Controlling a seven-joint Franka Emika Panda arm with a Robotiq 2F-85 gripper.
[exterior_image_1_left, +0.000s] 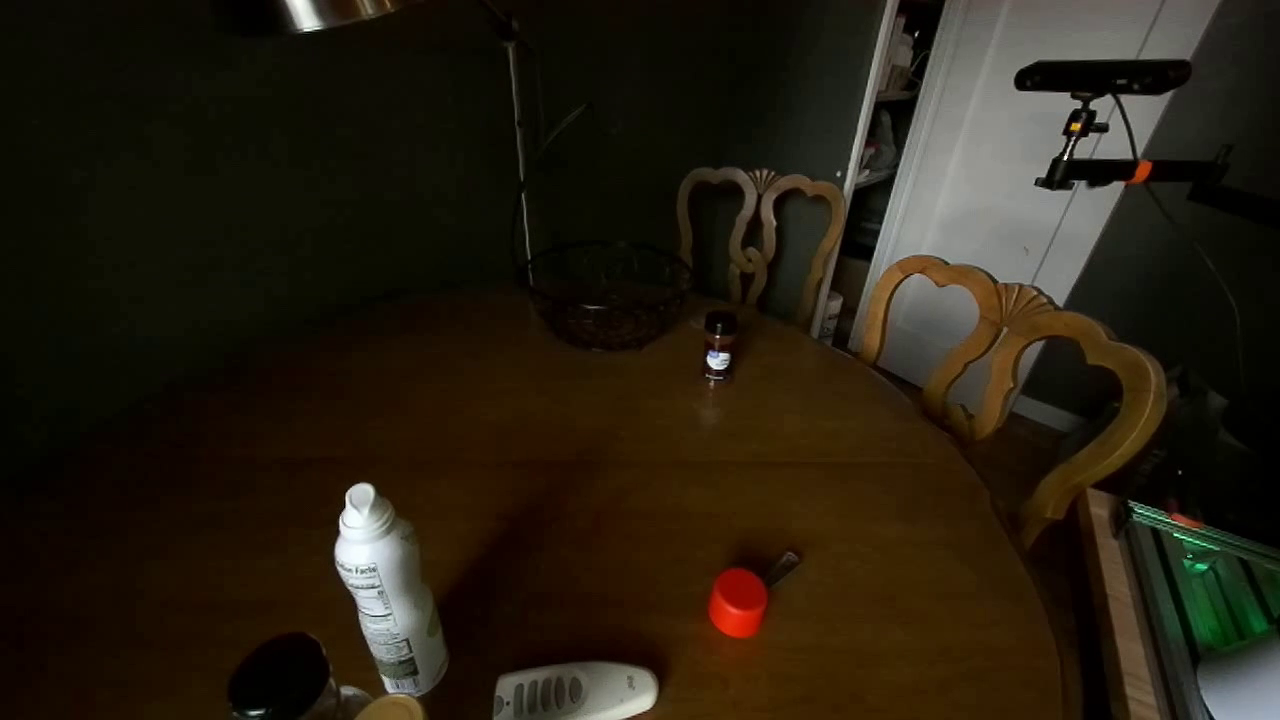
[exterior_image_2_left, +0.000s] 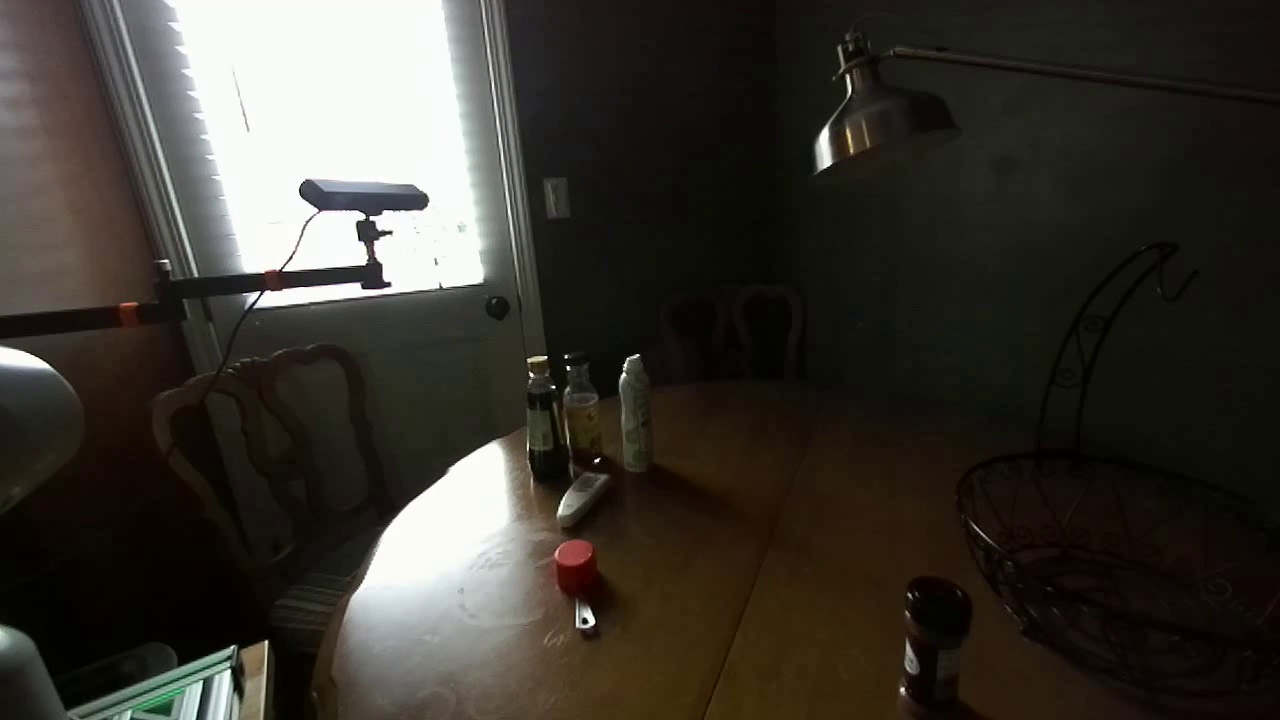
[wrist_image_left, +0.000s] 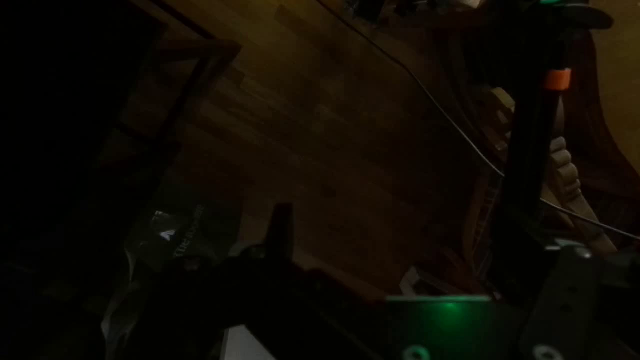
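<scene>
My gripper (wrist_image_left: 397, 215) shows only in the wrist view, dark, its fingers wide apart over the wood floor (wrist_image_left: 320, 125), with nothing seen between them. The right finger blends into a black pole. In both exterior views a wooden table (exterior_image_1_left: 560, 420) (exterior_image_2_left: 690, 600) bears a red measuring cup (exterior_image_1_left: 738, 603) (exterior_image_2_left: 576, 567), lying upside down, a pale remote-like device (exterior_image_1_left: 577, 691) (exterior_image_2_left: 583, 499), a white spray bottle (exterior_image_1_left: 390, 600) (exterior_image_2_left: 635, 415) and a dark-capped spice jar (exterior_image_1_left: 718, 347) (exterior_image_2_left: 935, 645). My gripper is out of view there, away from these things.
A black wire basket (exterior_image_1_left: 610, 300) (exterior_image_2_left: 1110, 560) stands at the table's edge. Two bottles (exterior_image_2_left: 545, 425) stand near the spray bottle. A lamp (exterior_image_2_left: 880, 115) hangs above. Chairs (exterior_image_1_left: 1020, 330) ring the table. A camera on a black arm (exterior_image_1_left: 1100, 78) (wrist_image_left: 530, 145) reaches beside it.
</scene>
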